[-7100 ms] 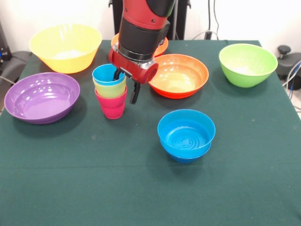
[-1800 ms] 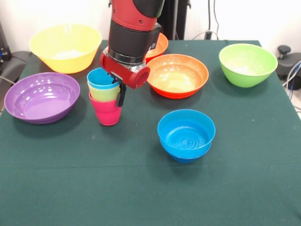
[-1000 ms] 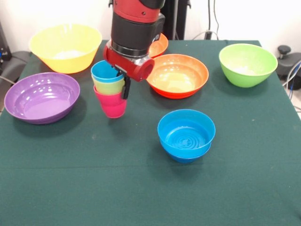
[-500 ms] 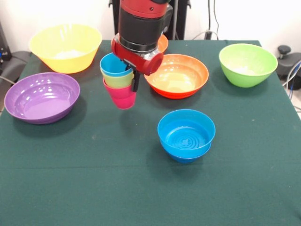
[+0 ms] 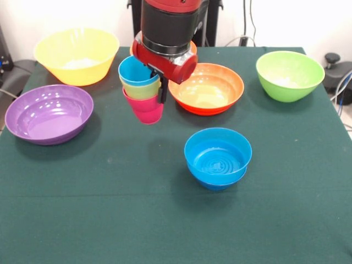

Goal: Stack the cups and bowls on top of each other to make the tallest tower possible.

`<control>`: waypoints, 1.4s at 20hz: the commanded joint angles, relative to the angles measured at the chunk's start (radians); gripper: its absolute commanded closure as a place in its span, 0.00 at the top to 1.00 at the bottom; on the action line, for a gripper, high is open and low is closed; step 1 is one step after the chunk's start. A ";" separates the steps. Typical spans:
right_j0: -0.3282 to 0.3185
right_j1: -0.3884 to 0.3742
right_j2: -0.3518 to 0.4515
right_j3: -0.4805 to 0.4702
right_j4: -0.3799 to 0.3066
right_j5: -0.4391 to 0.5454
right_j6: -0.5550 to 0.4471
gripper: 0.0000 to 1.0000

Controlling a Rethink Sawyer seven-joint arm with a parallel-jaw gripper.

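Observation:
Three nested cups hang tilted above the green table: light blue cup (image 5: pixel 136 72) on top, yellow cup (image 5: pixel 141 89) in the middle, red-pink cup (image 5: pixel 146 111) at the bottom. My gripper (image 5: pixel 155 88) is shut on the rim of the cup stack, one finger (image 5: pixel 162 92) outside on its right side. The small blue bowls (image 5: pixel 218 158), nested one in the other, stand on the table to the right and nearer the camera.
A purple bowl (image 5: pixel 48 113) lies at the left, a large yellow bowl (image 5: pixel 76 55) at the far left, an orange bowl (image 5: pixel 207 88) right of the gripper, a second orange bowl (image 5: pixel 191 50) behind the arm, a lime green bowl (image 5: pixel 289 75) at the far right.
My gripper closed on the cup stack, lifted it off the table and carried it up and to the right, tilting it.

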 commanded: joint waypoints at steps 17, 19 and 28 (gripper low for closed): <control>0.080 0.105 0.019 -0.340 -0.010 0.348 0.178 0.00; 0.079 0.119 0.017 -0.370 -0.007 0.367 0.183 0.00; 0.093 0.176 0.000 -0.468 0.003 0.400 0.219 0.00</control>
